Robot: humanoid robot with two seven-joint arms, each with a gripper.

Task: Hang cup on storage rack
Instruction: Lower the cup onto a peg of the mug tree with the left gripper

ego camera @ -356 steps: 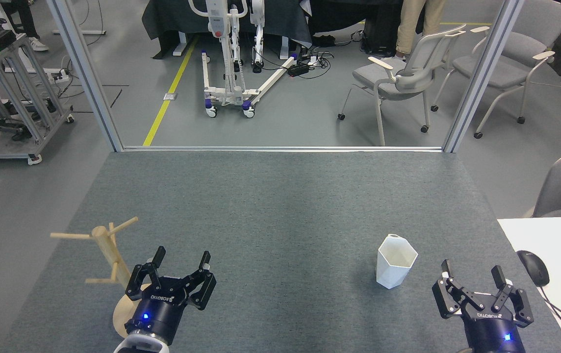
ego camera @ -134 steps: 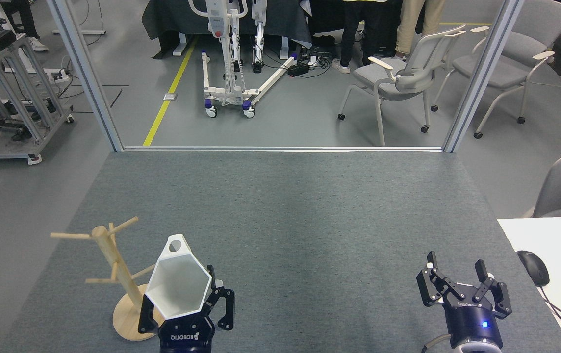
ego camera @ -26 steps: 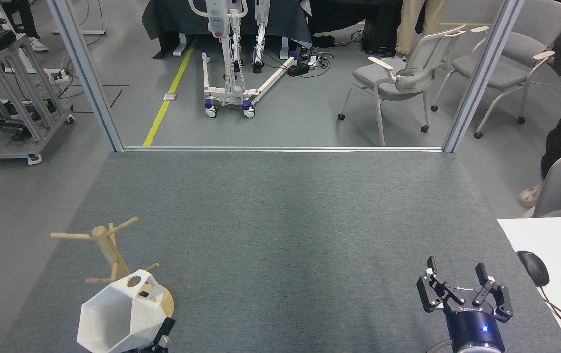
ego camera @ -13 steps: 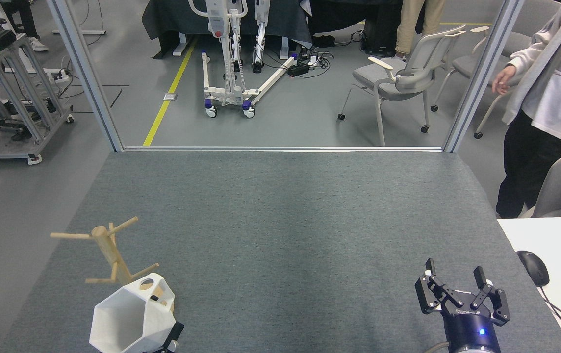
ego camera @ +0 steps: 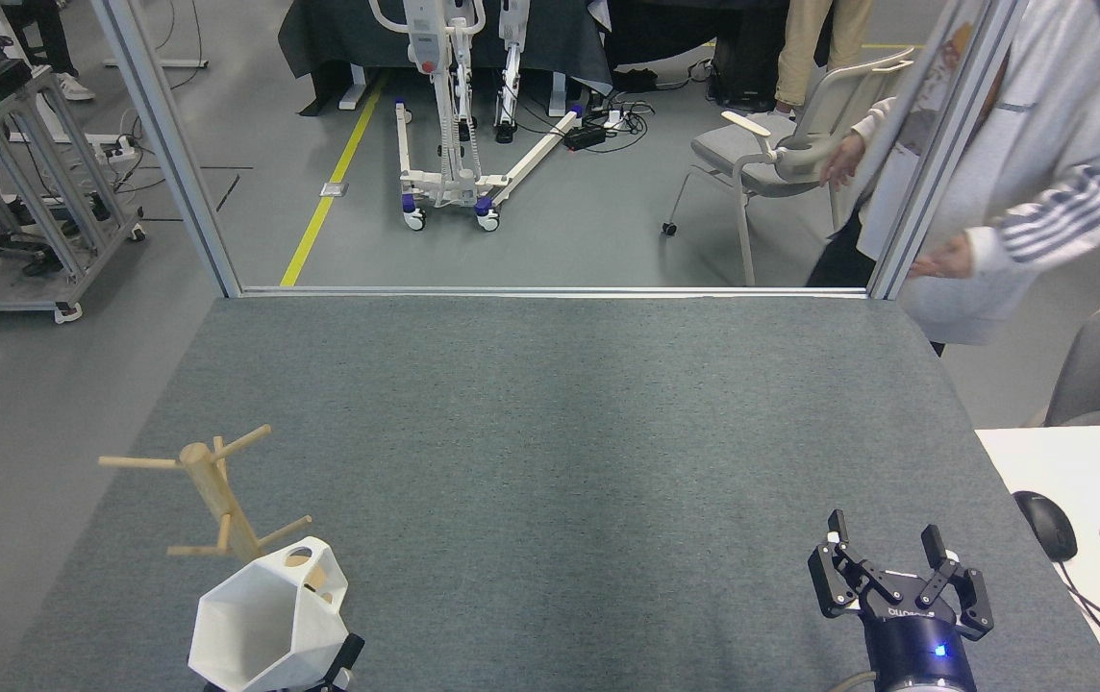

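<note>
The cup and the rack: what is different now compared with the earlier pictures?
The cup left the table's right side; the left end effector took it and carried it to the storage rack. The rack stayed put; the right end effector stayed open.

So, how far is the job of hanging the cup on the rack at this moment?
Done: the cup is off the table, tilted, beside the storage rack. In hand: the left gripper, mostly hidden under it at the bottom edge, seems to carry it; its handle hole is near a lower peg, but no peg visibly passes through. Left: thread the handle, then release. The right gripper is open and empty.
</note>
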